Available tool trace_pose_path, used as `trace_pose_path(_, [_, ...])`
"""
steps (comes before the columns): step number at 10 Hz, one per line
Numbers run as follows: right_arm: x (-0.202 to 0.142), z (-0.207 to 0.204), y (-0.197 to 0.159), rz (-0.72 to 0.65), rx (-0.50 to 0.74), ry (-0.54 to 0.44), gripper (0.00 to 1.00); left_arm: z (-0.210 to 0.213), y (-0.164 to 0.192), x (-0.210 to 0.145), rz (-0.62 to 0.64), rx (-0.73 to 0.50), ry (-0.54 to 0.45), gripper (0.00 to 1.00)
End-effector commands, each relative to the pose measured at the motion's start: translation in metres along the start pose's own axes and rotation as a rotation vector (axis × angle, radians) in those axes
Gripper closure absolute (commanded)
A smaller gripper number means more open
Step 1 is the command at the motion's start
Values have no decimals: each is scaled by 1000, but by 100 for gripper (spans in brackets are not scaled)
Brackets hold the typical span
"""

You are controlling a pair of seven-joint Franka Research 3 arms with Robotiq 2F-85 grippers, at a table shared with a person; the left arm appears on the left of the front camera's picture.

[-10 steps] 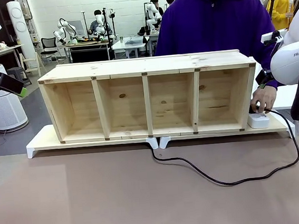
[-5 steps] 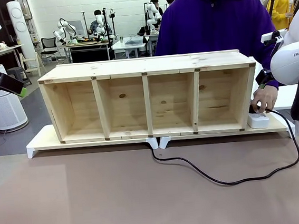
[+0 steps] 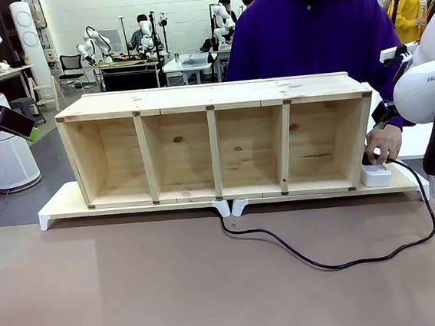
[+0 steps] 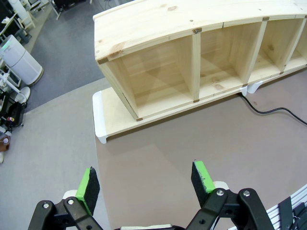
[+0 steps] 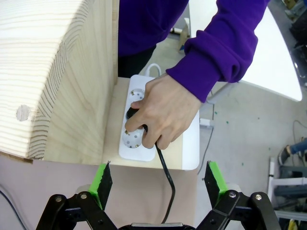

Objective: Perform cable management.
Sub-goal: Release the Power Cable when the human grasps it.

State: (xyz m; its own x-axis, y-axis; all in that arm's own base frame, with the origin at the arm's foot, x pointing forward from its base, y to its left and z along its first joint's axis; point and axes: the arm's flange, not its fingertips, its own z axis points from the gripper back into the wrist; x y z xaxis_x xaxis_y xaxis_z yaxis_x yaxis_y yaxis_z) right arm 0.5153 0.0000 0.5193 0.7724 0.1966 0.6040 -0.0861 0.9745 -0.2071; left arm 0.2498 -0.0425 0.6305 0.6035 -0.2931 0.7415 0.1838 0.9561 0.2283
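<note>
Two tools, left tool [image 4: 144, 184] and right tool [image 5: 158, 184], released, empty. Cable [image 3: 342, 260] loops across surface [image 3: 138, 294] from shelf [image 3: 216, 144] to power strip [image 5: 139, 120]; plug under person's hand [image 5: 163, 112], directly ahead of right tool, nearer arm.

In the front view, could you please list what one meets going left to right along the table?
left gripper → wooden shelf → person's hand on the white power strip → right arm
</note>
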Motion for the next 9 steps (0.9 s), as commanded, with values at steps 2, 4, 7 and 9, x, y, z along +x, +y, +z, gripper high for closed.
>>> trace_pose_path(2, [0,0,0,0,0,0,0,-1,0,2,-4,5,-11,0])
trace_pose_path(4, [0,0,0,0,0,0,0,-1,0,2,-4,5,-11,0])
trace_pose_path(7, [0,0,0,0,0,0,0,-1,0,2,-4,5,-11,0])
trace_pose_path(9, [0,0,0,0,0,0,0,-1,0,2,-4,5,-11,0])
